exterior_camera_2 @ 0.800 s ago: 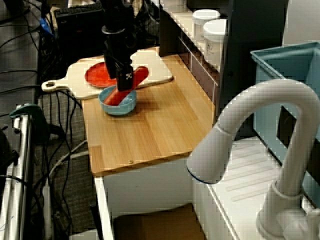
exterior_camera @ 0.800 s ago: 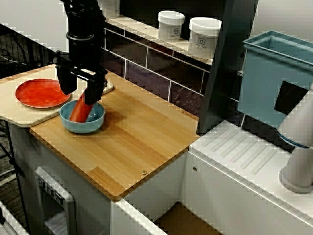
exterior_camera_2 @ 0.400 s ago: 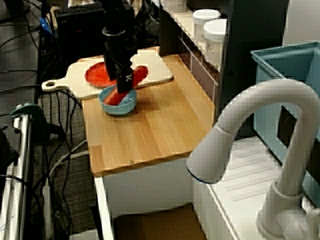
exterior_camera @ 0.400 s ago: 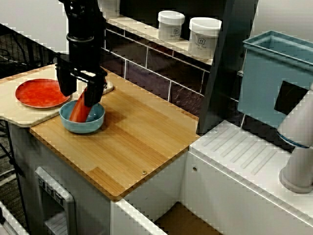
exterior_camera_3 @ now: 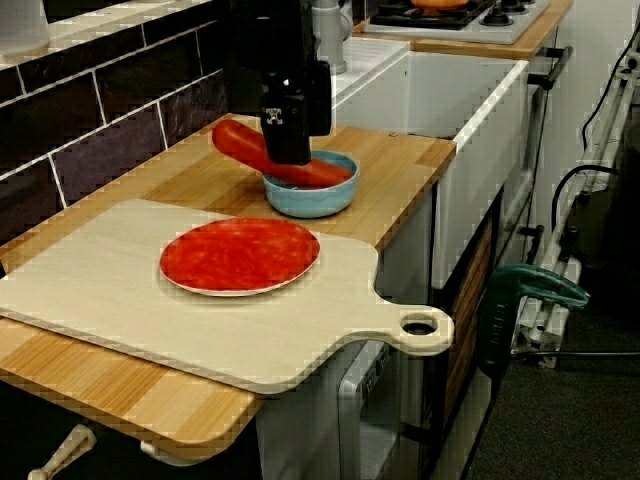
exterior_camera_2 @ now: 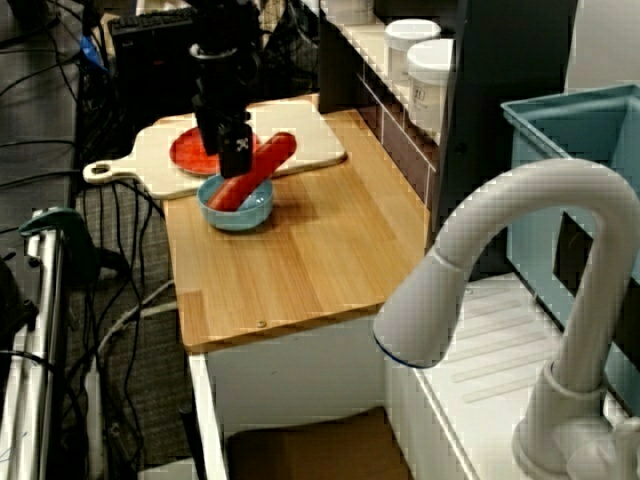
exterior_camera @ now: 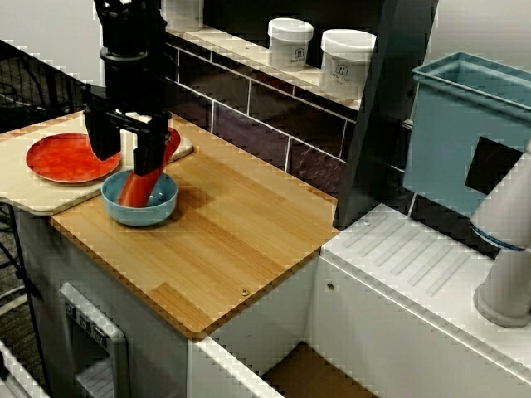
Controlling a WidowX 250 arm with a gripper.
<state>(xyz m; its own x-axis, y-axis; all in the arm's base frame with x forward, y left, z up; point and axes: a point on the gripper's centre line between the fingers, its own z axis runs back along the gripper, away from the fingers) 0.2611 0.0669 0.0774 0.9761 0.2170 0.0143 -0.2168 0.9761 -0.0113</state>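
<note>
One wooden countertop (exterior_camera: 241,240) runs below a dark tiled wall, and on its end lies a pale, paddle-shaped cutting board (exterior_camera_3: 120,300) with a hole in its handle. The black gripper (exterior_camera: 124,159) hangs upright where the board meets the countertop, just above the bowl. In the view from the front its jaws stand wide apart with only the pale board showing between them, so it grips nothing. A red plate (exterior_camera_3: 240,255) sits flat on the board, near the bowl but apart from it. The blue bowl (exterior_camera: 158,211) stands on the countertop just beside the board's edge. A red sausage (exterior_camera_3: 232,142) leans tilted in it, its low end inside and its high end jutting over the rim toward the tiled wall. One finger crosses in front of the sausage, and whether they touch cannot be told.
</note>
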